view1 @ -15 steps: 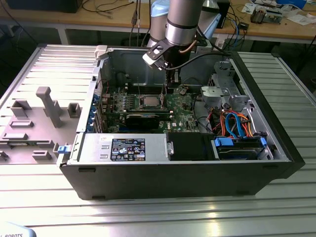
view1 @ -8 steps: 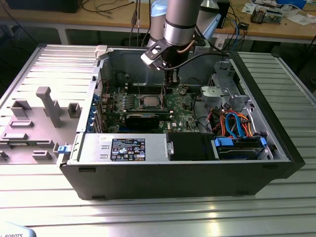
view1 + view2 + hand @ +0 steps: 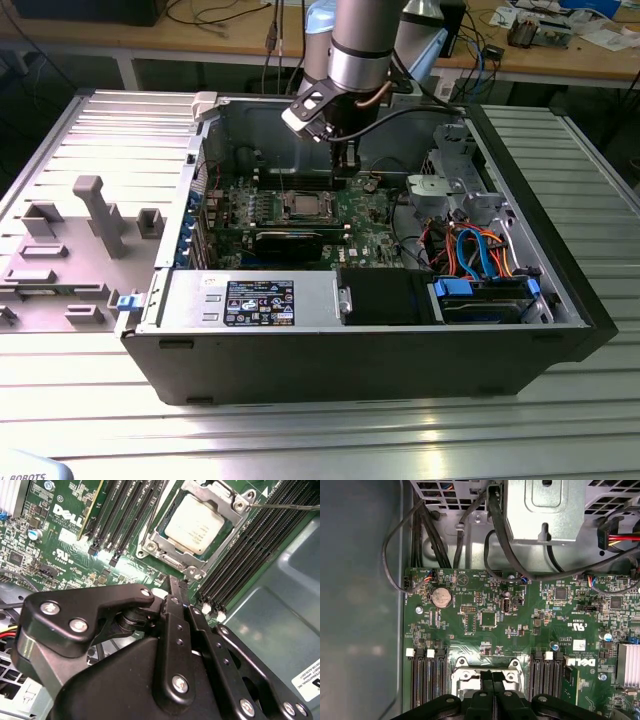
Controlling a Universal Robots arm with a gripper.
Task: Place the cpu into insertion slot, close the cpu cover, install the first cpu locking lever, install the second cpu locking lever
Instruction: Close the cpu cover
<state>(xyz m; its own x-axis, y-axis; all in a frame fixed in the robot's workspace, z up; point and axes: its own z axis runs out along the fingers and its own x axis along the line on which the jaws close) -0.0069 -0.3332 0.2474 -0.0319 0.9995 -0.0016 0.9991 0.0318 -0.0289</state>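
The cpu (image 3: 195, 522), a silver-grey square, lies in the insertion slot (image 3: 303, 206) on the green motherboard (image 3: 65, 535). The silvery cpu cover (image 3: 165, 544) lies flat around it, framing the chip. A thin locking lever (image 3: 287, 505) juts out from one corner of the socket. My gripper (image 3: 178, 583) is shut, its black fingers pressed together with nothing between them, the tips just off the socket's edge. In the first wrist view the gripper (image 3: 492, 677) hides part of the socket frame (image 3: 462, 672). In the exterior view the gripper (image 3: 343, 180) hangs inside the case, toward that view's right of the socket.
Black memory slots (image 3: 250, 550) flank the socket on both sides. The open computer case (image 3: 560, 270) has a drive cage with orange and blue cables (image 3: 480, 250) at the exterior view's right, and a power supply (image 3: 250, 300) along the front. Black cables (image 3: 495, 540) hang beyond the board.
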